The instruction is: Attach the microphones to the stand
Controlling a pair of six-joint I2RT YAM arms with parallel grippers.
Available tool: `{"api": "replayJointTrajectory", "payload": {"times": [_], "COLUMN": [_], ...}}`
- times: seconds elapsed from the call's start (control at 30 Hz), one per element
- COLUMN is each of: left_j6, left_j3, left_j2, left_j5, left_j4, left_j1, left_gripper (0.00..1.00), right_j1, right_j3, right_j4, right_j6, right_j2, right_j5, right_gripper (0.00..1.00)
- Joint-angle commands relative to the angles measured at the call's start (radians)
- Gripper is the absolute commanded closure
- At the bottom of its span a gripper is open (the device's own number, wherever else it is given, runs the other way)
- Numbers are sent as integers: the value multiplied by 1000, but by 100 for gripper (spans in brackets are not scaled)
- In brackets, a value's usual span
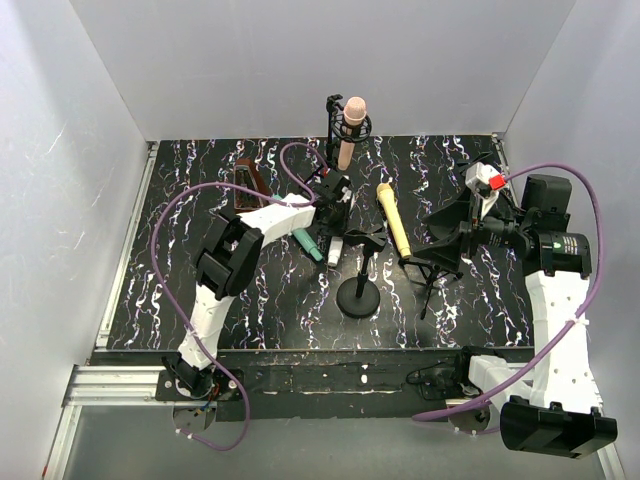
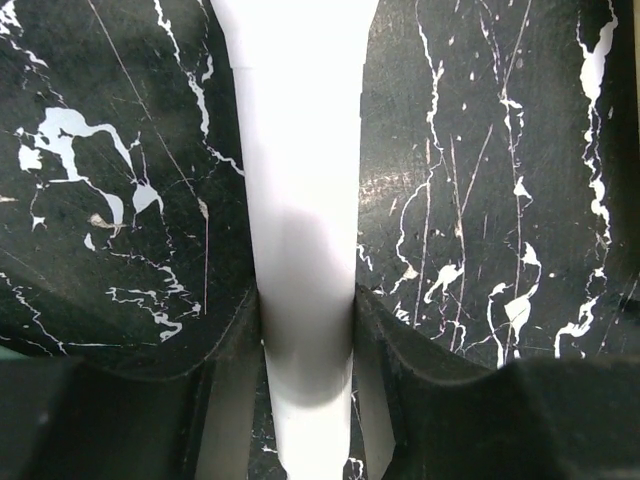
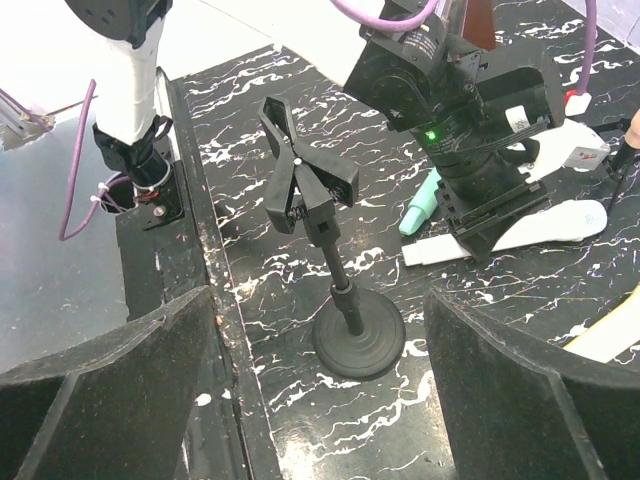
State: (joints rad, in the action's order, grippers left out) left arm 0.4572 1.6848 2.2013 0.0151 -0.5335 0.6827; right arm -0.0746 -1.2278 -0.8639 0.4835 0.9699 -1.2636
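"White microphone (image 2: 300, 180) — where is it?"

"Flat on the counter (image 1: 200, 290), just beside the clip stand (image 3: 358, 345), with the left gripper (image 2: 307, 340) down over it. In the wrist view the jaws press against both sides of it, toward its slim tail end. I read that as a grip, and a narrow one."

"And the others?"

"The teal microphone (image 1: 308, 245) lies just beside the white one, and the yellow microphone (image 1: 393, 218) is on the other side of the stand. The peach-pink microphone (image 1: 347, 128) is upright in a holder at the back. The right gripper (image 3: 318, 300) holds nothing; its jaws are wide and face the stand."

"What could go wrong?"

"The hold is on the tapered part, well away from the head. My guess is that the head end sags or swings on the lift, and the smooth taper may slide out of the jaws. The teal one is close enough to be nudged as the arm rises. Then the clip (image 3: 305, 185) — pressing a microphone into it means a sideways shove on a slim stand with a small round base. That could tip or skid unless the right arm steadies it."
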Motion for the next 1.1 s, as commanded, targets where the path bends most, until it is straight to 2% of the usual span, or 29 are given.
{"api": "replayJointTrajectory", "payload": {"times": [0.0,0.17,0.47,0.7,0.8,0.9,1.07], "left_j6": [15,37,21,-21,-64,-101,-184], "left_j3": [6,-152,-517,-733,-769,-766,-708], "left_j2": [-96,-331,-839,-1245,-1394,-1495,-1539], "left_j5": [-82,-116,-35,60,25,-90,-239], "left_j4": [-3,70,92,112,142,188,198], "left_j1": [0,-2,-20,-31,-32,-34,-34], "left_gripper": [100,100,100,100,100,100,100], "right_j1": [-8,-11,-13,-14,-14,-14,-14], "right_j3": [1,-4,-44,-185,-246,-297,-352], "right_j4": [13,-1,-49,-236,-291,-339,-412], "right_j6": [-10,-2,32,159,182,196,245], "right_j2": [-23,-33,-20,10,24,29,35], "right_j5": [-31,-34,-37,0,1,-13,-48], "right_gripper": [9,9,9,8,8,8,8]}}
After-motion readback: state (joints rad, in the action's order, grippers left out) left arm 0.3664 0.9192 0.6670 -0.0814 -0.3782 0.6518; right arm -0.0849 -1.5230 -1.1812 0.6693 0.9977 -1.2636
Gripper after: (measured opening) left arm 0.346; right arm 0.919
